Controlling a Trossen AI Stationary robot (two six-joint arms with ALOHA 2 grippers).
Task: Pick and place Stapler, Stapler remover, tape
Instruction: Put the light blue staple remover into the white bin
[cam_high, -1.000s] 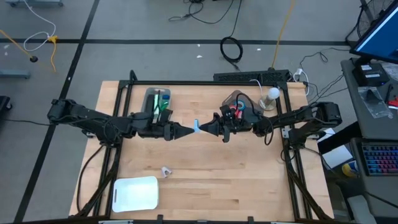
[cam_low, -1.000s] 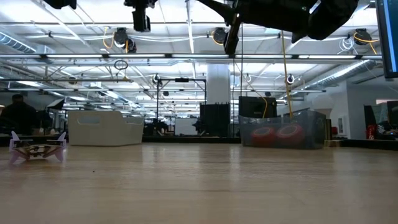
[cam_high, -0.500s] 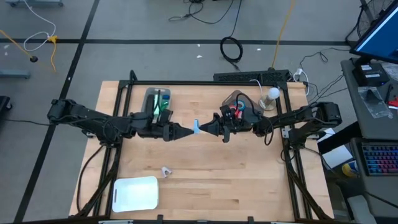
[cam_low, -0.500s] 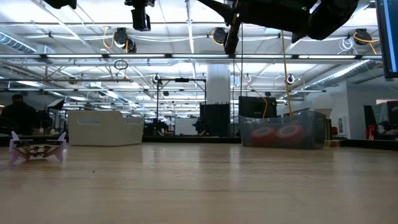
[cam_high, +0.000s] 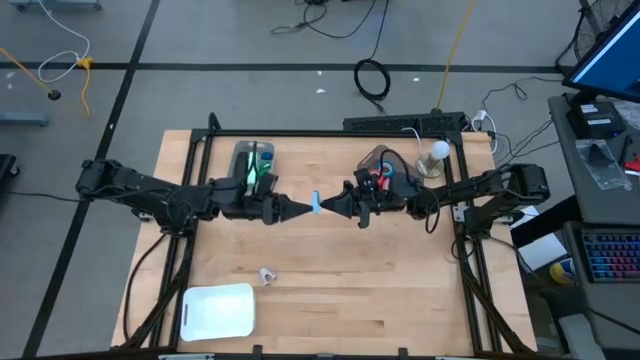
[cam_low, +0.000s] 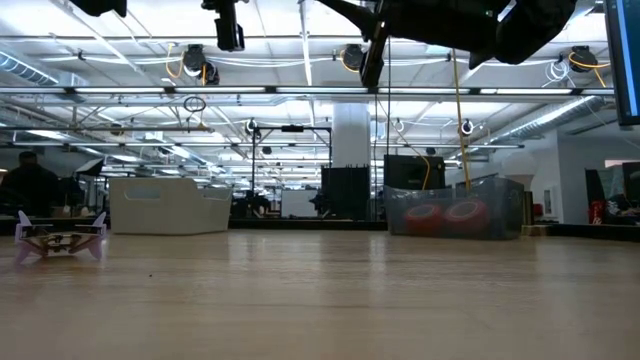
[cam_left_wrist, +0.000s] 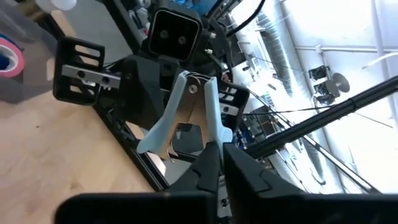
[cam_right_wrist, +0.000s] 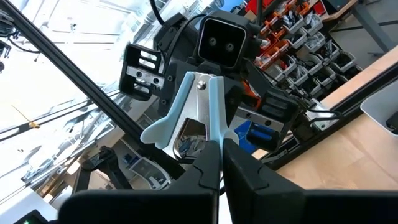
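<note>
High view: left gripper (cam_high: 303, 209) and right gripper (cam_high: 327, 207) meet tip to tip over mid-table, both raised, with a light-blue staple remover (cam_high: 316, 203) between them. Both sets of fingers are pressed together on it, one from each side. Remover's long axis runs roughly toward the table's (cam_high: 330, 300) far edge, across the line of the two arms. Grey tray (cam_high: 244, 156) with a green item sits far-left behind the left arm; clear bin (cam_high: 398, 166) with red and blue tape rolls (cam_high: 378, 176) sits far-right, behind the right wrist. White tray (cam_high: 218, 311) at near-left corner, a second small remover (cam_high: 266, 273) lying just beside it toward centre. Near half of the table to the right of that is open wood. Low view: arms hang at the top, grippers well above the surface; second remover (cam_low: 61, 241) at left, white tray (cam_low: 169, 206) and bin with red rolls (cam_low: 445, 215) at the far edge, wide bare tabletop in front. Left wrist view: fingertips (cam_left_wrist: 211, 163) pinched on the remover's (cam_left_wrist: 189, 112) jaw end, its two blue wings fanning away toward the other wrist camera. Right wrist view: same picture mirrored, fingertips (cam_right_wrist: 214, 163) clamped on the remover (cam_right_wrist: 193, 109), wings spread away from the camera.
</note>
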